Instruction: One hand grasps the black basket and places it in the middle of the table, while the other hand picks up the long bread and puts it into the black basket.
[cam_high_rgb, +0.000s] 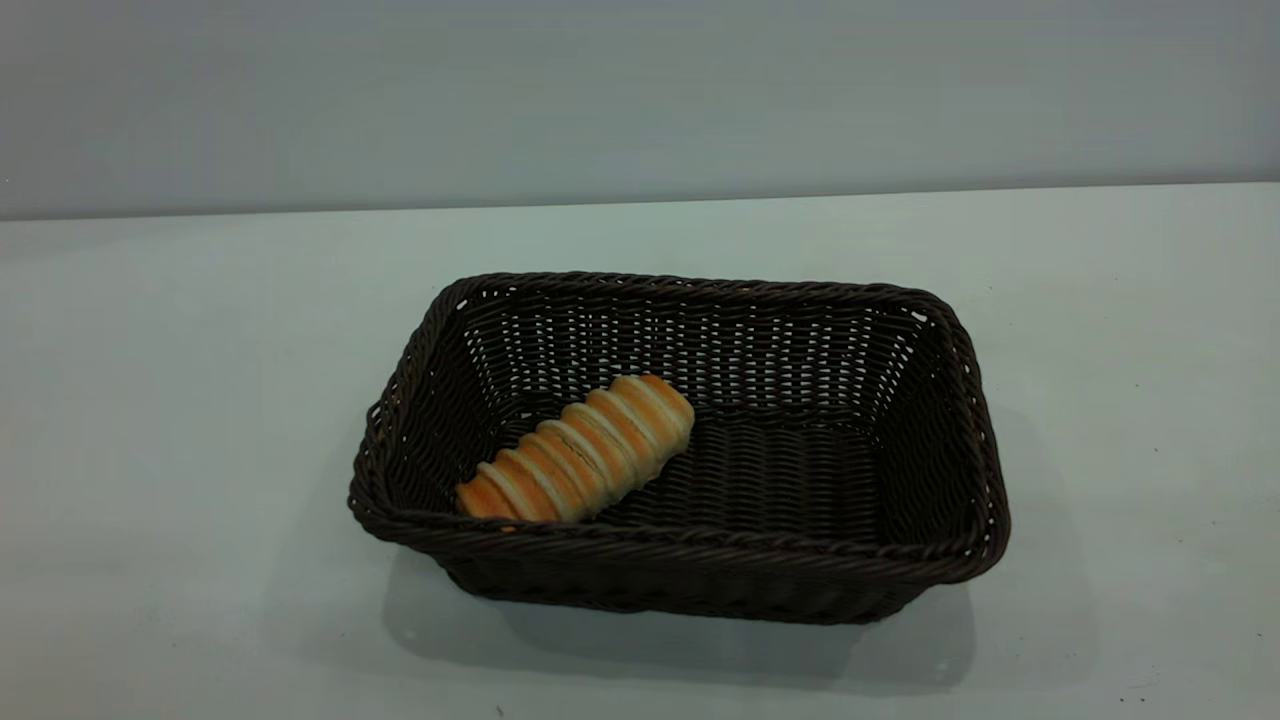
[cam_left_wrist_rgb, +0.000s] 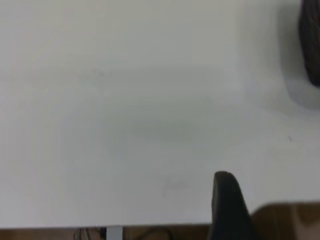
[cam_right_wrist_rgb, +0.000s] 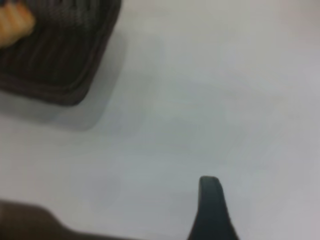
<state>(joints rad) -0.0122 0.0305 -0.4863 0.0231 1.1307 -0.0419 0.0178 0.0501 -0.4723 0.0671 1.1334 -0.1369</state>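
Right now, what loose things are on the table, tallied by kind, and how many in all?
Baskets: 1, the black basket near the middle of the table.
Breads: 1, the long bread lying inside the basket, toward its left end.
Total: 2.
Neither arm shows in the exterior view; each wrist view shows one finger tip over bare table, away from the basket.

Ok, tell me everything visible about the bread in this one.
The bread is a small oblong roll, golden-orange with pale cream ridges across it, looking whole and undamaged. It lies inside the basket on the woven floor, in the left half, set diagonally: one end is at the near rim, the other points toward the middle. Nothing grips it; no gripper is near it in the exterior view. The right wrist view catches only an orange edge of it.
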